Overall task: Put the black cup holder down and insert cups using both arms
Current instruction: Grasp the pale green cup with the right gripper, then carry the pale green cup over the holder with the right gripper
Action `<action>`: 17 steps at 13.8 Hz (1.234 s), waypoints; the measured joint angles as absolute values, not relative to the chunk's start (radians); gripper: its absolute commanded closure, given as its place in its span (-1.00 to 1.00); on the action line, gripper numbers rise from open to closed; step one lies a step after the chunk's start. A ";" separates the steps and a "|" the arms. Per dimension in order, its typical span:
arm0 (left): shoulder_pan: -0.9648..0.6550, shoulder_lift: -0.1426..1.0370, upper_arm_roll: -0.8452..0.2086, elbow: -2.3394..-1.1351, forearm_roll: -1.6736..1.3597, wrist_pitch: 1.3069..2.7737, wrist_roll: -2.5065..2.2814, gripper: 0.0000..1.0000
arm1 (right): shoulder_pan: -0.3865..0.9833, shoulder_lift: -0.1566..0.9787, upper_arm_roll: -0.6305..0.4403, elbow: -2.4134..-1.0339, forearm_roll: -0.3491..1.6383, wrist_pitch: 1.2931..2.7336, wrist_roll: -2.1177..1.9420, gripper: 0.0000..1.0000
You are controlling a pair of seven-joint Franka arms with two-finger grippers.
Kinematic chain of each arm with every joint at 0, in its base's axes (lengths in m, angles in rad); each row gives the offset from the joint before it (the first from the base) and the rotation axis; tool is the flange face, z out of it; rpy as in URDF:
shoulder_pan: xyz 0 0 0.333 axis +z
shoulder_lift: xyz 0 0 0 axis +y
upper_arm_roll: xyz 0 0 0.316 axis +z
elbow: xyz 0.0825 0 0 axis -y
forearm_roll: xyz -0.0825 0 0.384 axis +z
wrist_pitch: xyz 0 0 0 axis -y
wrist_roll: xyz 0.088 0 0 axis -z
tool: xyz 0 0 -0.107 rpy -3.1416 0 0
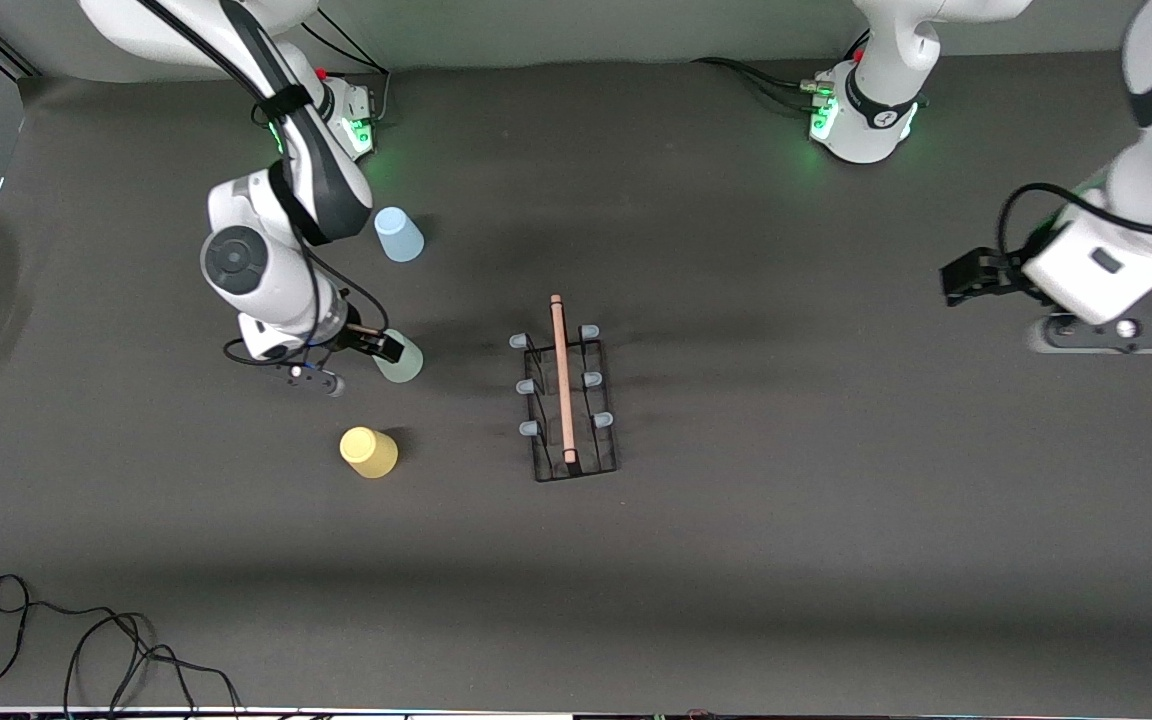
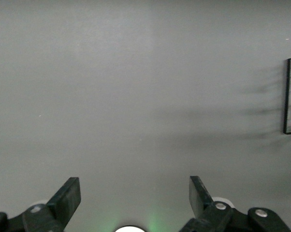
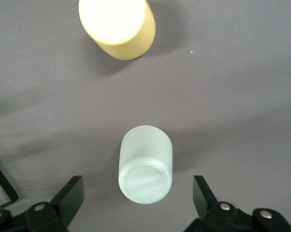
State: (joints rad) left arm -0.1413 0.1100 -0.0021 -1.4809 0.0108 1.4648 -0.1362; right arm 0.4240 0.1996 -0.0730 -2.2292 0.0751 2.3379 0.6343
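Three cups are unracked; the right claw, wide open and empty, is poised over the grey-green cup, to be lowered and closed; the left claw waits, spread and empty.

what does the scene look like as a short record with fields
holder: black wire rack standing mid table, six pegs all bare
blue cup: upside down, toward the right arm's end, farthest from the front camera
green cup: upside down, between the other two cups
yellow cup: upside down, nearest the front camera
right gripper: open, over the green cup, not gripping it
left gripper: open, over bare table at the left arm's end, waiting
cups on pegs: none
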 measured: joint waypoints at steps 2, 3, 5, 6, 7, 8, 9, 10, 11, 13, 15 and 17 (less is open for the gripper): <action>-0.130 0.104 -0.002 -1.493 0.011 1.465 -0.134 -1.00 | 0.441 0.239 -0.073 -2.237 0.075 2.392 0.634 -1.00; -0.128 0.103 -0.002 -1.495 0.011 1.466 -0.134 -1.00 | 0.445 0.258 -0.073 -2.244 0.075 2.423 0.631 -0.99; -0.124 0.103 -0.002 -1.498 0.014 1.467 -0.134 -1.00 | 0.446 0.279 -0.074 -2.270 0.075 2.470 0.606 -0.99; -0.120 0.103 -0.002 -1.499 0.016 1.469 -0.134 -1.00 | 0.446 0.281 -0.075 -2.287 0.075 2.489 0.595 -0.99; -0.115 0.103 -0.002 -1.500 0.016 1.471 -0.134 -1.00 | 0.446 0.281 -0.077 -2.305 0.075 2.504 0.584 -1.00; -0.110 0.103 -0.002 -1.503 0.017 1.475 -0.134 -1.00 | 0.446 0.281 -0.077 -2.318 0.075 2.515 0.573 -0.99; -0.105 0.104 -0.002 -1.507 0.017 1.484 -0.134 -1.00 | 0.446 0.281 -0.078 -2.325 0.075 2.517 0.566 -0.97; -0.099 0.104 -0.002 -1.510 0.017 1.489 -0.132 -1.00 | 0.446 0.281 -0.078 -2.328 0.075 2.517 0.561 -0.50; -0.094 0.105 -0.002 -1.512 0.017 1.492 -0.130 -1.00 | 0.446 0.281 -0.078 -2.329 0.075 2.518 0.553 0.65; -0.065 0.107 -0.012 -1.513 0.017 1.493 -0.127 -1.00 | 0.446 0.274 -0.079 -2.329 0.075 2.520 0.520 1.00; -0.012 0.109 -0.039 -1.516 0.017 1.495 -0.100 -1.00 | 0.446 0.254 -0.085 -2.328 0.077 2.515 0.501 1.00; 0.008 0.109 -0.049 -1.520 0.017 1.505 -0.069 -1.00 | 0.446 0.217 -0.089 -2.323 0.104 2.481 0.495 1.00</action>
